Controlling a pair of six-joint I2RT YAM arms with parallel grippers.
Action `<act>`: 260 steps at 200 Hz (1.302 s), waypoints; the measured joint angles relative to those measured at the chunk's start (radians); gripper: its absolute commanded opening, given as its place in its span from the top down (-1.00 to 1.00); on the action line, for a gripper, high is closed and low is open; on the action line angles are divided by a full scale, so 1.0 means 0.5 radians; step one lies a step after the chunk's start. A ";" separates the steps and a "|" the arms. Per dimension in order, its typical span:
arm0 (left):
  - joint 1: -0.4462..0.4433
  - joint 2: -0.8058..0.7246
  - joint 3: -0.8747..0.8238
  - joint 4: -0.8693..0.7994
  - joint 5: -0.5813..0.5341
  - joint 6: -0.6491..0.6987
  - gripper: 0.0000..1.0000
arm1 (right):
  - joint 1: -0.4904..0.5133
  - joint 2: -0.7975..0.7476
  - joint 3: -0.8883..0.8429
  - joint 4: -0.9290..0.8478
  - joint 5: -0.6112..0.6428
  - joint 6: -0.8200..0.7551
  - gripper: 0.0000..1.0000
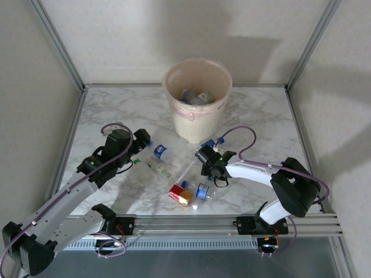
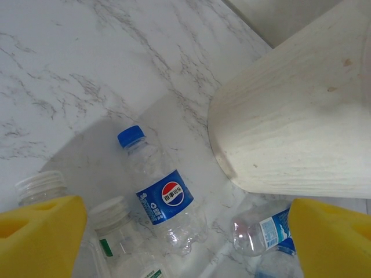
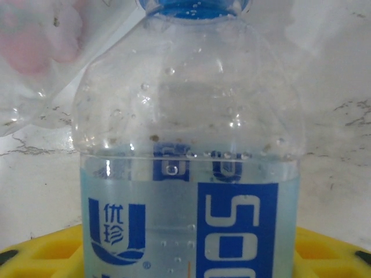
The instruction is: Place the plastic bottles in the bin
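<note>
Several bottles loose on the marble [image 1: 261, 116]

Several plastic bottles [image 1: 180, 195] lie mid-frame below the bin [image 1: 200, 124], at upper centre, which holds more. My right gripper [image 1: 215, 175] flanks a blue-labelled bottle [image 3: 191, 174]; I cannot tell if it is clamped. My left gripper [image 1: 144, 141], fingers apart, hangs over a Pepsi bottle [image 2: 159, 191].

1. A clear bottle [image 3: 191, 133] sits very near the lens, its blue cap [image 3: 191, 7] at the top and droplets inside its shoulder.
2. Its blue label [image 3: 237, 231] carries white lettering.
3. The right claw [image 3: 188, 263] shows yellow fingers [image 3: 40, 255] either side of the bottle; whether they touch it cannot be told.
4. Behind are the marbled counter [image 3: 336, 116] and a pinkish translucent bottle [image 3: 35, 46].
</note>
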 measured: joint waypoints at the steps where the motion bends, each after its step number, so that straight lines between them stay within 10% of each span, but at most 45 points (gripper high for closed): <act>1: 0.000 0.000 0.000 0.000 0.000 0.000 -0.78 | 0.000 -0.002 0.000 -0.002 0.000 0.002 -0.10; 103: 0.022 -0.001 -0.056 0.008 0.009 -0.037 -0.72 | -0.010 -0.640 0.027 -0.406 0.231 0.045 -0.07; 153: 0.031 0.022 -0.056 0.038 0.042 -0.053 -0.70 | -0.060 -0.837 0.589 -0.733 0.436 -0.041 -0.07; 260: 0.033 0.037 -0.082 0.060 0.060 -0.076 -0.69 | -0.217 -0.269 1.925 -0.642 0.560 -0.642 -0.07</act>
